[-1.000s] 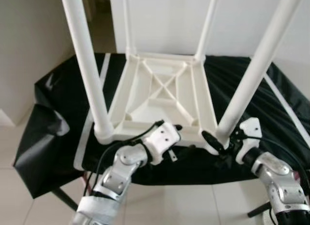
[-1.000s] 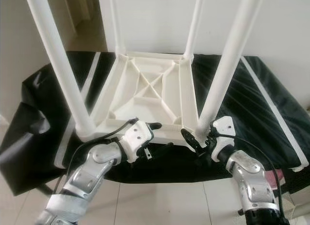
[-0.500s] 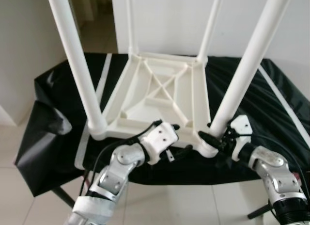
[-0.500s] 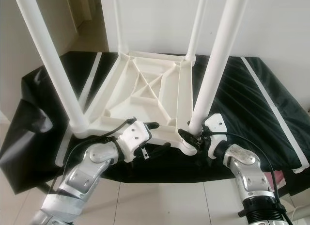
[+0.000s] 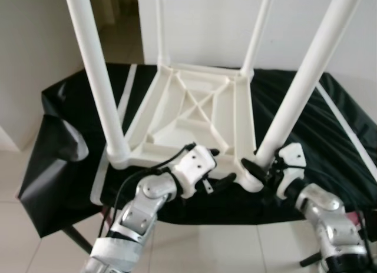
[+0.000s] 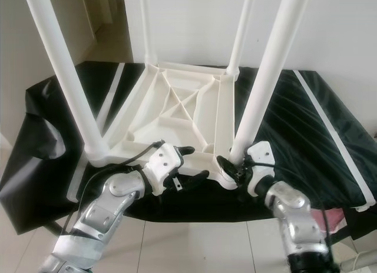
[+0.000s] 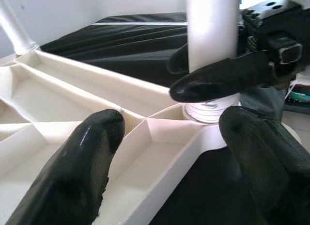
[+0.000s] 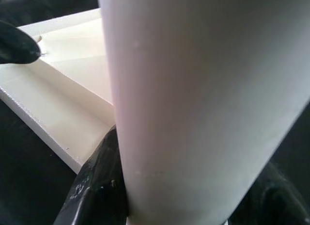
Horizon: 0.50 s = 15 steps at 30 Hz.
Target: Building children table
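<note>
Since a second ago the near-right leg (image 5: 297,90) has kept about the same angle in its corner socket (image 7: 209,110), and the right end effector (image 5: 259,170) has stayed clamped round its base; wrist view shows the black fingers (image 8: 97,186) on both sides of the tube, so it's holding that leg. Left end effector (image 5: 219,167) hasn't shifted: fingers spread wide, straddling the near rim of the upturned white tabletop (image 5: 194,117) without pinching it. My read: the last leg is being seated or twisted home, the other three already stand upright, so the build is near done. The tabletop lies upside down on the black-covered table (image 5: 70,108), its near rim just about at the table's near edge, both end effectors overhanging that edge. Open room on the cover at the right and left sides; wall close behind the far edge, so little room there.
</note>
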Available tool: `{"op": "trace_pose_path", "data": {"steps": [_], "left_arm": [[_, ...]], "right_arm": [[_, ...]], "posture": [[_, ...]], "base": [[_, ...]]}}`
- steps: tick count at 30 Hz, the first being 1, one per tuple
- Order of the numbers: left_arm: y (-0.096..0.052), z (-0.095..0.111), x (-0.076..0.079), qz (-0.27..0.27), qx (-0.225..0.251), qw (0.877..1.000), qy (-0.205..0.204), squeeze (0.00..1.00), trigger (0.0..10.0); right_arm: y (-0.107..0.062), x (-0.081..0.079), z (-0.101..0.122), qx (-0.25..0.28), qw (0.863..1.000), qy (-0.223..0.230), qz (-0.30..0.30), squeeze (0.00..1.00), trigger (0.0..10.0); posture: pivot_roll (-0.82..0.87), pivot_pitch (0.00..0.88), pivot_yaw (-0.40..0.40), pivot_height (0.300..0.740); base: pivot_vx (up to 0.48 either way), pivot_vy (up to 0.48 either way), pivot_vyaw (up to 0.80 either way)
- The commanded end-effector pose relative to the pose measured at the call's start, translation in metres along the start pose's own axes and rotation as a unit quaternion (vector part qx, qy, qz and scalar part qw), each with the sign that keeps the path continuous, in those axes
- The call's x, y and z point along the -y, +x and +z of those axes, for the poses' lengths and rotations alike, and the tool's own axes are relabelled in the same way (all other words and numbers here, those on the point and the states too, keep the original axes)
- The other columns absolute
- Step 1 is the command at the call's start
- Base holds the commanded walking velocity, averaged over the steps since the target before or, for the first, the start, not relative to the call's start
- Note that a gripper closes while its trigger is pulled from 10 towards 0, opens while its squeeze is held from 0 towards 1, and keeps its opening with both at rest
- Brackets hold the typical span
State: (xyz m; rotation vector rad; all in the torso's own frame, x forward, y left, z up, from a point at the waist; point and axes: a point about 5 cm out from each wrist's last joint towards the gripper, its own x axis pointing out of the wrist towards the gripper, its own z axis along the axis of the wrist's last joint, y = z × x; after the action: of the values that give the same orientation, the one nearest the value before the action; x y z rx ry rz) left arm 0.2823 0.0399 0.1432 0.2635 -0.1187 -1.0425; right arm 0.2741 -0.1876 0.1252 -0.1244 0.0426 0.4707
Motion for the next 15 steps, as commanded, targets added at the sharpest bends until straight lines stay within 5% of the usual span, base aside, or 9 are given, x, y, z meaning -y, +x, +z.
{"op": "trace_pose_path", "data": {"steps": [1,7,15], "left_arm": [[-0.001,-0.001,-0.004,0.017,-0.005,1.0,-0.003,0.0,10.0],[-0.002,-0.003,-0.006,0.019,-0.005,1.0,-0.022,0.0,10.0],[-0.003,0.0,-0.006,0.011,0.006,0.999,-0.039,0.0,10.0]], "right_arm": [[-0.003,-0.007,-0.015,-0.039,0.999,0.006,-0.011,0.0,10.0],[-0.006,-0.013,-0.017,-0.048,0.987,0.032,-0.15,0.0,10.0],[-0.004,-0.021,-0.021,-0.061,0.967,0.057,-0.241,0.0,10.0]], "posture": [[-0.02,0.0,-0.039,0.74],[-0.03,0.0,-0.035,0.74],[-0.02,0.0,-0.035,0.74]], "base": [[0.0,0.0,0.0],[0.0,0.0,0.0],[0.0,0.0,0.0]]}}
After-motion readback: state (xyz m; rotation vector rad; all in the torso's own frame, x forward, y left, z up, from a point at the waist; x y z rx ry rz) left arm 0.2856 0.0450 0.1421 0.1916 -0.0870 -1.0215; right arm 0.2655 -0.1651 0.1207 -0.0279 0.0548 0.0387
